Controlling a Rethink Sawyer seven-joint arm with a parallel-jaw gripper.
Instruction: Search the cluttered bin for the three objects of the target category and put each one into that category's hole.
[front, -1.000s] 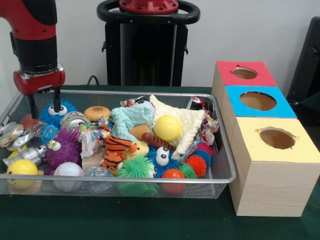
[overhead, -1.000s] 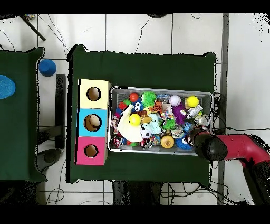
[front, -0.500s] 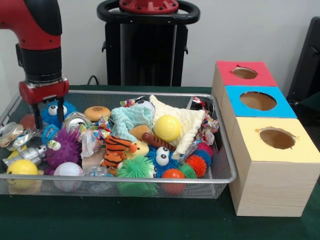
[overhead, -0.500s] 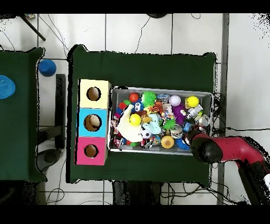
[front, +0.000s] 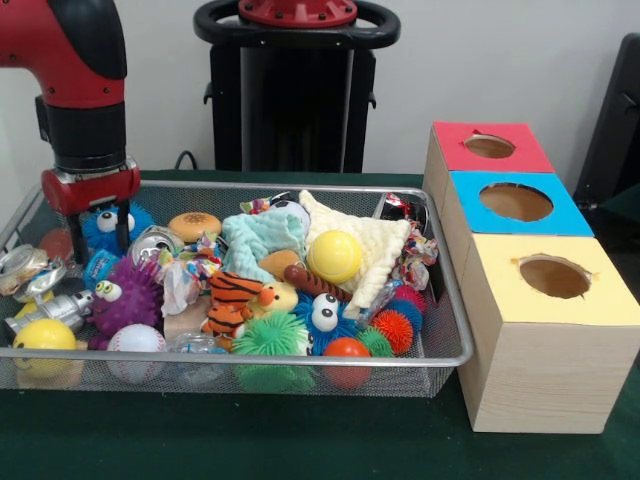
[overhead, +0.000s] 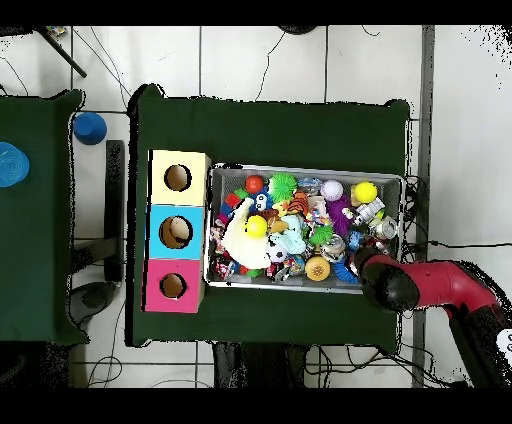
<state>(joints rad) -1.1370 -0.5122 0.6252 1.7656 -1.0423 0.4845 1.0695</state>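
Note:
The silver wire-mesh bin (front: 300, 357) is full of toys; it also shows in the overhead view (overhead: 400, 180). My gripper (front: 100, 241) is open and low at the bin's far left corner. Its fingers (front: 76, 246) straddle a small blue wrapped item in front of a blue furry toy with eyes (front: 106, 221). A see-through shiny bag (front: 32, 279) lies at the left edge, close in front of the gripper. Another see-through bag (front: 198, 346) lies at the front rim between a baseball and a green spiky ball. A third bag is not plain to see. The blue-faced box's hole (front: 516, 202) is to the right; it also shows in the overhead view (overhead: 175, 232).
A red-faced box (front: 489, 146) and a yellow-faced box (front: 553, 277) flank the blue one. A dented can (front: 150, 240), a purple spiky toy (front: 125, 296), a yellow ball (front: 334, 256) and a cream cloth (front: 378, 245) crowd the bin. In the overhead view my arm (overhead: 430, 285) covers the gripper.
My gripper has moved a little to the right in the front view and come down lower over the small blue wrapped item. It stays open. The toys have not moved.

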